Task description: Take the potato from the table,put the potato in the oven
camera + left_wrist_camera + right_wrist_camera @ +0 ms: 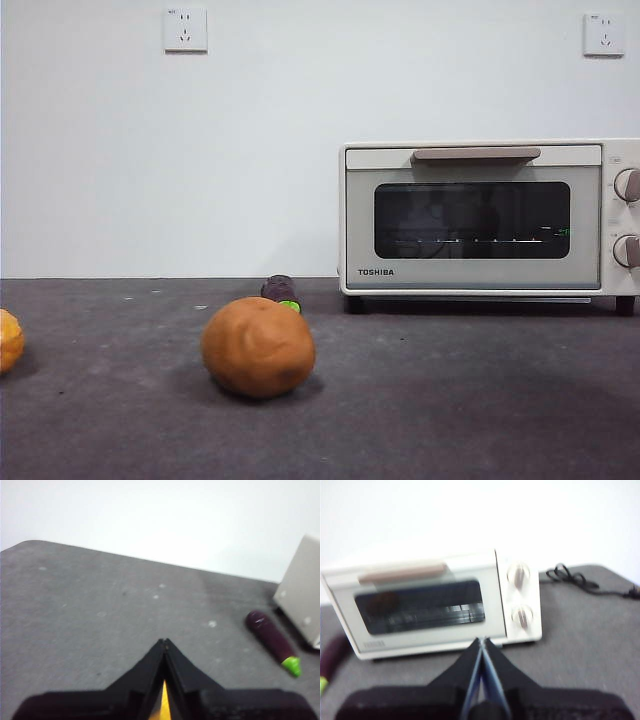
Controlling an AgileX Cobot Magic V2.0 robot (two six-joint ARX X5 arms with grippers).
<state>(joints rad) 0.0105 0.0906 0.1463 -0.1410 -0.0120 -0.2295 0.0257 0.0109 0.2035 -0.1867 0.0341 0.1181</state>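
Note:
The potato, a matte orange-brown lump, rests on the dark grey table near the front, left of centre. The cream Toshiba oven stands at the back right with its dark glass door closed. In the right wrist view the oven fills the middle, and my right gripper is shut, empty, in front of it. My left gripper is shut, with a yellow-orange thing showing just behind and below its fingers; the potato is out of that view. Neither arm shows in the front view.
A small purple eggplant with a green tip lies behind the potato, also seen as the eggplant beside the oven's corner. A yellow-orange bumpy fruit sits at the left edge. A black cable lies right of the oven.

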